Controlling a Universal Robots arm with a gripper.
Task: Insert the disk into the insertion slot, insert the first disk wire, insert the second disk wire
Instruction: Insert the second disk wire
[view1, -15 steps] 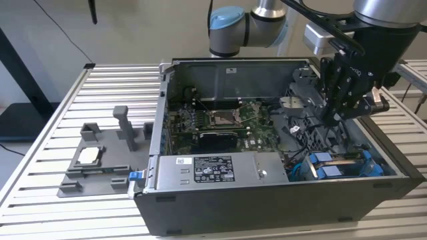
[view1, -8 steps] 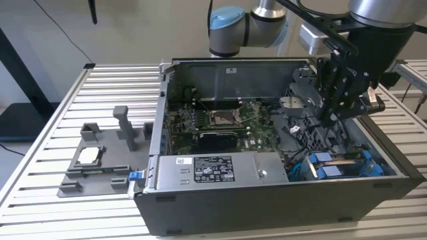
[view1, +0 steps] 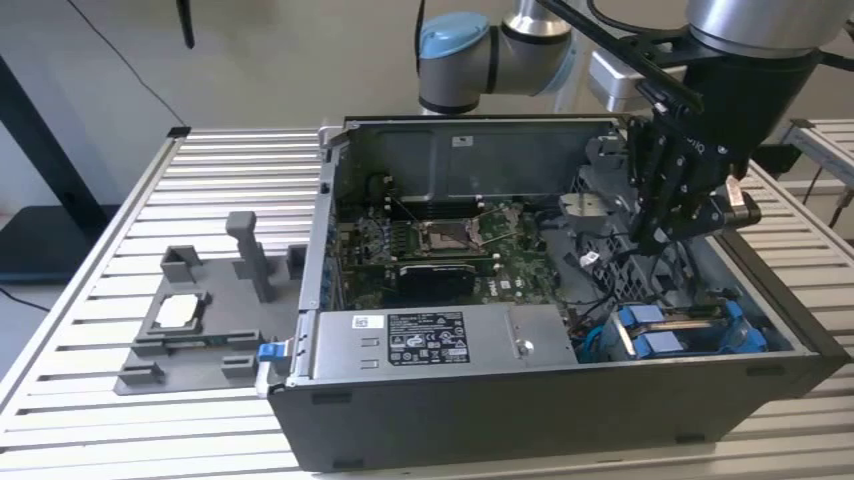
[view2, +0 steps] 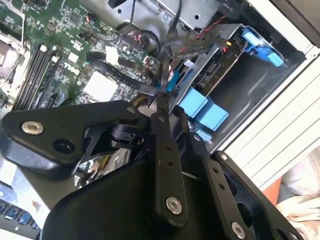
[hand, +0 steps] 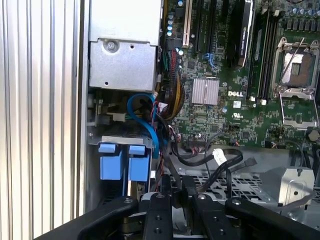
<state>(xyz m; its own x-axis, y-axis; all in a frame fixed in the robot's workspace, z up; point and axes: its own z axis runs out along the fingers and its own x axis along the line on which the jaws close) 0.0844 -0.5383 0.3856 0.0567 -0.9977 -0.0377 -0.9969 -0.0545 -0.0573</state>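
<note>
at the case's near corner on the exterior view's right we see the insertion slot (view1: 747, 345), a grey metal bay, and the disk (view1: 681, 330) already lies inside it: 2 blue carrier tabs show at the bay mouth with a strip of the drive's edge beside them. in the first wrist view the same 2 blue tabs of the disk (hand: 125, 161) sit side by side in the slot (hand: 95, 135), with a blue cable (hand: 150, 127) looping just above them; in the second wrist view the disk (view2: 205, 107) lies in the slot (view2: 250, 85) beside a further blue piece at the bay's far end.

just beyond the bay, over the tangle of black cables (view1: 601, 265), hangs the gripper (view1: 663, 235), its black linkages pointing down into the case. in the second wrist view the gripper (view2: 162, 97) has its fingertips drawn together among black wires, and a small blue piece shows right beside them; we cannot tell whether a wire is pinched between them. the first wrist view shows the gripper (hand: 177, 187) with its tips likewise close.

further in lies the green motherboard (view1: 441, 245), with the grey power supply (view1: 427, 340) along the case's near wall. off to the exterior view's left, on the slatted table (view1: 107, 200), stands a grey fixture tray (view1: 200, 330) with upright posts.
</note>
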